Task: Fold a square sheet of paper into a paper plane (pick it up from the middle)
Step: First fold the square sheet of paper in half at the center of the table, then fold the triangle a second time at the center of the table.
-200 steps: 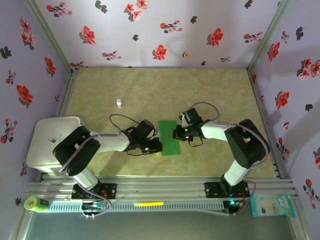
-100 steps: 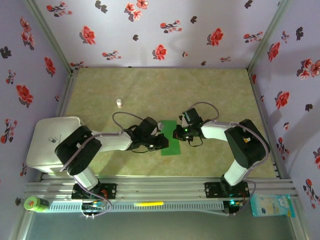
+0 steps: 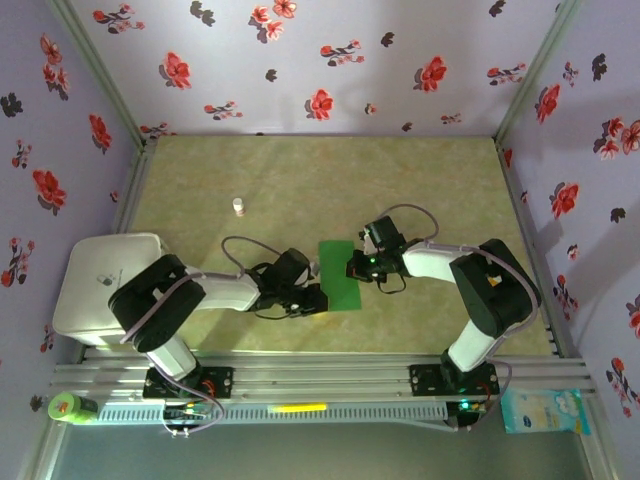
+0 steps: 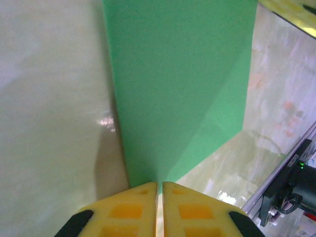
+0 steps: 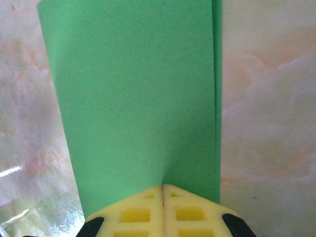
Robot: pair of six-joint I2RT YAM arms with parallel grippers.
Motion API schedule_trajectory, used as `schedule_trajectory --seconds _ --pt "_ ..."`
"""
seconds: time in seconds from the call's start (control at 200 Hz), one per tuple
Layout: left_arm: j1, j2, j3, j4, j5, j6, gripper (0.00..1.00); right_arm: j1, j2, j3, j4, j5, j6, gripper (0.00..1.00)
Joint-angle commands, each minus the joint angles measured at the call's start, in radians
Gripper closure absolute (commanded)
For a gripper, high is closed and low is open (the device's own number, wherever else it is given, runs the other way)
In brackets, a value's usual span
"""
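Note:
The square sheet of paper (image 3: 338,275) lies on the table as a bright-green upright rectangle, folded over. My left gripper (image 3: 316,298) sits at its near-left corner. In the left wrist view the yellow fingertips (image 4: 159,183) are shut on the pointed corner of the paper (image 4: 177,74), and a lighter triangular area shows on its right side. My right gripper (image 3: 352,267) meets the sheet's right edge. In the right wrist view its jaws (image 5: 163,186) are shut on the paper (image 5: 138,89), which puckers slightly at the tips.
A tiny white bottle (image 3: 238,206) stands on the table, back left of the paper. A white box (image 3: 100,285) sits at the left wall. The metal rail (image 3: 320,380) runs along the near edge, and flowered walls close in three sides.
The left gripper swung right over the paper's left edge, then drew back toward the near-left corner. The right gripper has stayed at the right edge.

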Motion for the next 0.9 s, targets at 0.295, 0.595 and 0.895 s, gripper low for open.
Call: schedule_trajectory --seconds 0.295,0.595,0.895 --pt "0.165 -0.153 0.078 -0.068 -0.004 0.063 0.89 0.008 -0.105 0.097 -0.195 0.055 0.014 0.9" --pt "0.251 0.099 0.354 -0.074 0.088 0.133 0.89 -0.001 -0.355 -0.006 -0.287 0.146 0.123 0.74" --pt "0.276 0.306 0.488 -0.056 0.121 0.135 0.9 0.0 -0.5 -0.19 -0.191 0.092 0.273 0.65"
